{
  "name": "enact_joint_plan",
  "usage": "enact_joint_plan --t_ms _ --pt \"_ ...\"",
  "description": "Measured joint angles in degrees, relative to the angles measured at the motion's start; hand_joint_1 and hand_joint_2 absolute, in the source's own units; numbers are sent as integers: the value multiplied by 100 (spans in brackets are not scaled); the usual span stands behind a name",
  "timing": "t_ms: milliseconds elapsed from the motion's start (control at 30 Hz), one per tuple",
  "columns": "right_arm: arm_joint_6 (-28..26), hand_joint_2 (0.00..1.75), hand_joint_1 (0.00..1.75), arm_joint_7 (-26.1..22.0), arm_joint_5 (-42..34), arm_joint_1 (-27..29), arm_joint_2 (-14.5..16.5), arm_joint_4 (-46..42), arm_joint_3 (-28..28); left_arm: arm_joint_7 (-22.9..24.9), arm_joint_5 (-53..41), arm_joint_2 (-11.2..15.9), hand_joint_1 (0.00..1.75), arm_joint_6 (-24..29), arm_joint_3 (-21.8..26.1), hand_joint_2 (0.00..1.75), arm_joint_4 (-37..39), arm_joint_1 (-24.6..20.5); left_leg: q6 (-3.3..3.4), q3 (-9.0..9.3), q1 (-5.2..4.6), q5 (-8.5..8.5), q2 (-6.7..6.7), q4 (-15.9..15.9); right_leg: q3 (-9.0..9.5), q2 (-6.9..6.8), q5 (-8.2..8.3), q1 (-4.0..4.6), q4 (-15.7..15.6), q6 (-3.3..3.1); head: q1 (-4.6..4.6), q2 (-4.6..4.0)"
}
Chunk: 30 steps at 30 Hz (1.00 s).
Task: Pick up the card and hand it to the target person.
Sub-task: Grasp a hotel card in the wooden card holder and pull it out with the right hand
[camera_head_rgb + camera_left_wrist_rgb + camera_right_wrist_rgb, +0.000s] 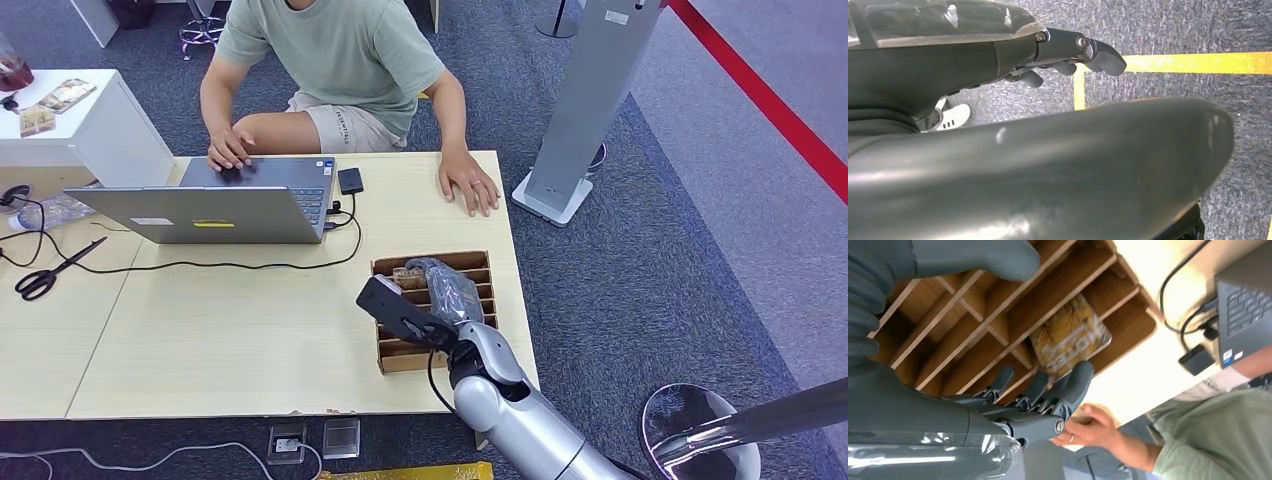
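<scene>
- Left hand (1068, 55) hangs beside the robot's body over grey carpet, its fingers loosely curled and holding nothing.
- Scissors (55, 270) lie at the table's left end, and an open laptop (235, 200) sits in front of the person (340, 70).
- Right hand (445, 290) hovers over the wooden rack (400, 355), fingers apart and holding nothing.
- Yellow card (1070, 335) lies in a rack slot, just beside the fingertips (1083, 372).
</scene>
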Motion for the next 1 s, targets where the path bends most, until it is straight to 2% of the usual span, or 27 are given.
enact_joint_plan --t_ms 400,1000 --pt "-157 175 54 156 110 29 -89 -121 -20 -24 -64 0 0 -28 -2 0 0 1 0 0 0 0 1 0 -1 1 0 0 0 0 -2 -1" --pt "86 175 58 160 224 35 -81 -72 9 -11 -101 0 0 -43 -2 0 0 0 0 -2 0 0 0 0 0 0 0 0 0 0 -1 0"
